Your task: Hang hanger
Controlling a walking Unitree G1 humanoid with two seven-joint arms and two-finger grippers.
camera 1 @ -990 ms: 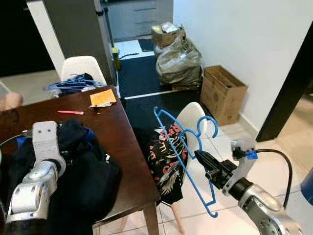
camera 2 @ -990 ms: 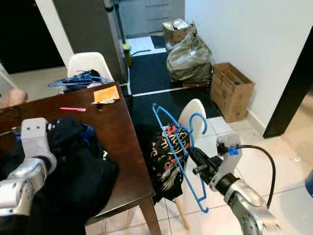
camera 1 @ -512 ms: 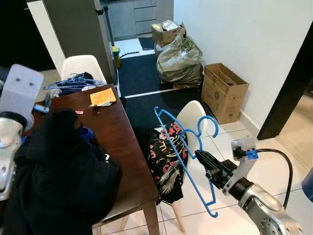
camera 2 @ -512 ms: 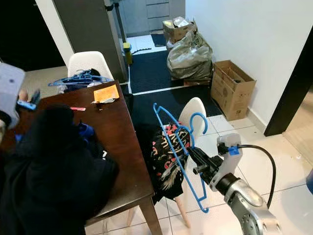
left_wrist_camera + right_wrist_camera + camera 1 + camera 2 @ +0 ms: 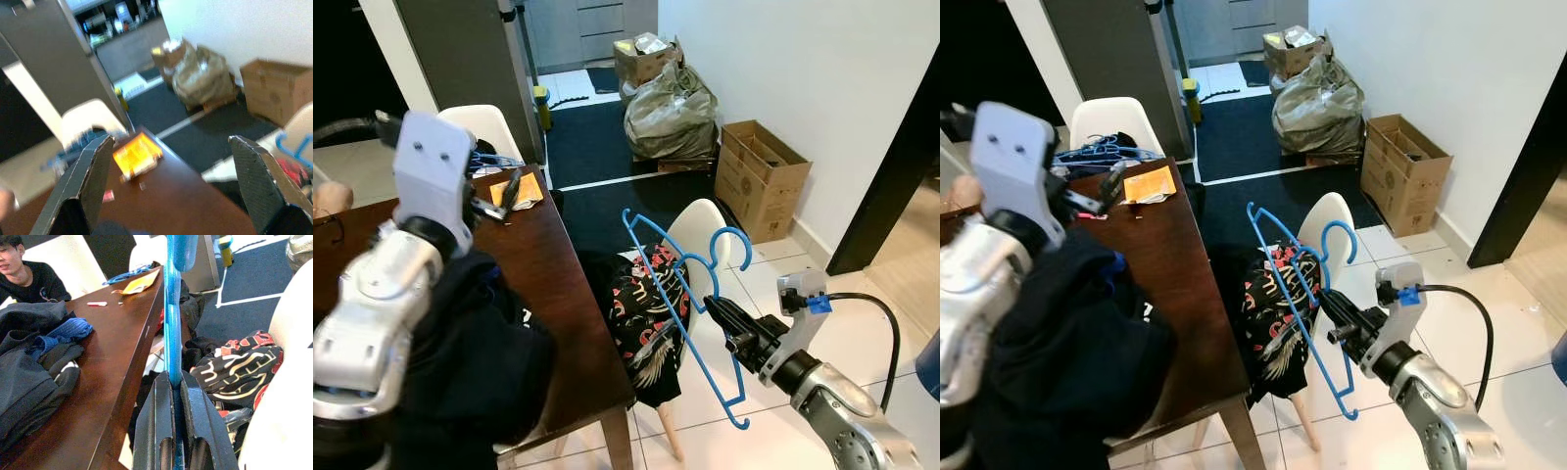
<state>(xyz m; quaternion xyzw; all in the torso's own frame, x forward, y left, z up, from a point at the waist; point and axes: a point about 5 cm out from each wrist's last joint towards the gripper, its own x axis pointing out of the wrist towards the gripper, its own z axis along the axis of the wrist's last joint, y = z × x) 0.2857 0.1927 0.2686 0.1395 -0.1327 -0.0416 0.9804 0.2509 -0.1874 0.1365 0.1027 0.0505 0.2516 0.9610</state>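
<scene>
A blue plastic hanger (image 5: pixel 680 294) stands upright in the air to the right of the dark wooden table (image 5: pixel 563 294). My right gripper (image 5: pixel 722 318) is shut on its shoulder bar; the right wrist view shows the bar (image 5: pixel 172 308) clamped between the fingers. The hanger hovers in front of a white chair (image 5: pixel 703 230) draped with a black patterned garment (image 5: pixel 641 313). My left gripper (image 5: pixel 499 199) is raised over the far part of the table, open with nothing in it. Its fingers (image 5: pixel 93 171) stand wide apart.
A heap of dark clothes (image 5: pixel 460 362) covers the near table. An orange paper (image 5: pixel 1149 183) lies at the far edge. Several blue hangers (image 5: pixel 1102 152) rest on the far white chair. A cardboard box (image 5: pixel 759 181) and stuffed bags (image 5: pixel 671 103) line the wall. A person (image 5: pixel 29 274) sits across the table.
My left arm has lifted off the clothes heap and swung up and forward over the table. The right gripper and the blue hanger have barely moved.
</scene>
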